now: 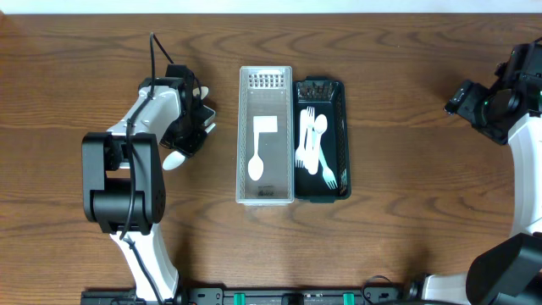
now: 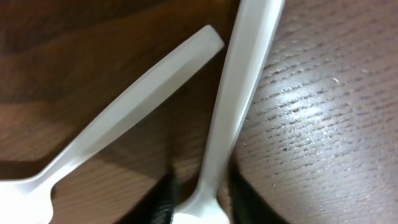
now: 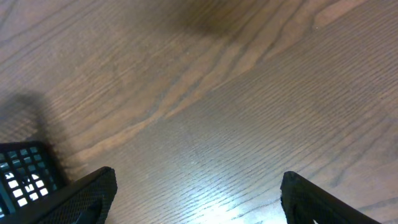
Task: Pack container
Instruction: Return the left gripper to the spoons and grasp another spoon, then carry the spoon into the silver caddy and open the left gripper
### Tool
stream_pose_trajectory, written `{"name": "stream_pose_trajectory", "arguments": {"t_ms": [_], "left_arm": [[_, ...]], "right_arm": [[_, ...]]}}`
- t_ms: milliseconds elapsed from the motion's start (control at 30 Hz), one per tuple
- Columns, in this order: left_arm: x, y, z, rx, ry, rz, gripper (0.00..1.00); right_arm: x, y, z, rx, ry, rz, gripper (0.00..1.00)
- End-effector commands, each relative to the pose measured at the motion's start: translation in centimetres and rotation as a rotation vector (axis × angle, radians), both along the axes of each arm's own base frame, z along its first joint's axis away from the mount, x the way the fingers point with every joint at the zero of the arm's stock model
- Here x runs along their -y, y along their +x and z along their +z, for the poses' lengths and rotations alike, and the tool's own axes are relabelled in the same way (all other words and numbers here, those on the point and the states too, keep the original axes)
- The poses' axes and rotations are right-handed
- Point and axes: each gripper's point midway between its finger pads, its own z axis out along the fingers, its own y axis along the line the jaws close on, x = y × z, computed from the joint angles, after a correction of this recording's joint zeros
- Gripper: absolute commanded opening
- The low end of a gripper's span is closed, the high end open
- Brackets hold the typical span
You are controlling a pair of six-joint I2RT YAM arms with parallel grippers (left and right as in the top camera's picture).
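Left of the clear container (image 1: 265, 135), the left gripper is closing on a white utensil (image 2: 233, 118) for packing; the right gripper (image 3: 199, 199) is parked wide, far right.

You're working at a robot lab bench, not a home: your left arm (image 1: 127, 182) and right arm (image 1: 529, 169) stand at a wood-grain table (image 1: 406, 102), a black mounting rail (image 1: 288, 296) runs along its near edge, a cable (image 1: 152, 51) hanging loose
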Motion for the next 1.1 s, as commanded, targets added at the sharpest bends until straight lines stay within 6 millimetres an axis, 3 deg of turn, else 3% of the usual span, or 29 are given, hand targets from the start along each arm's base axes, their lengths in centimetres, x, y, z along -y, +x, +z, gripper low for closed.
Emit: {"name": "stream_pose_trajectory", "arguments": {"t_ms": [0, 100, 200, 300, 500, 633, 733, 833, 933, 1067], "left_arm": [[-0.5, -1.1, -1.0, -0.045, 0.014, 0.001, 0.18], [-0.3, -1.5, -0.5, -0.06, 0.015, -0.005, 0.06], [0.3, -1.4, 1.3, -0.052, 0.015, -0.021, 0.06], [1.3, -0.8, 4.5, -0.01, 0.016, -0.022, 0.06], [4.2, -1.3, 13.1, 0.131, 0.0, 0.015, 0.06], [7.4, -1.7, 17.9, 0.294, -0.081, 0.108, 0.06], [11.6, -2.1, 20.1, 0.357, -0.235, 0.12, 0.06], [14.6, -2.0, 20.6, 0.386, -0.307, 0.148, 0.06], [16.3, -1.7, 18.8, 0.369, -0.326, 0.228, 0.05], [17.0, -1.4, 14.9, 0.3, -0.294, 0.262, 0.1]], "right_arm": [[0.1, -0.1, -0.3, -0.009, 0.003, 0.004, 0.88], [0.1, -0.1, -0.3, -0.009, 0.003, 0.004, 0.87], [0.1, -0.1, -0.3, -0.009, 0.003, 0.004, 0.87], [0.1, 0.0, -0.3, -0.006, 0.002, 0.003, 0.87], [0.1, 0.0, -0.3, -0.005, 0.002, 0.003, 0.87], [0.1, 0.0, -0.3, -0.005, 0.002, 0.003, 0.87], [0.1, 0.0, -0.3, -0.004, 0.002, 0.003, 0.87], [0.1, 0.0, -0.3, -0.005, 0.002, 0.003, 0.87], [0.1, 0.0, -0.3, -0.005, 0.003, 0.003, 0.86], [0.1, 0.0, -0.3, -0.005, 0.003, 0.003, 0.87]]}}
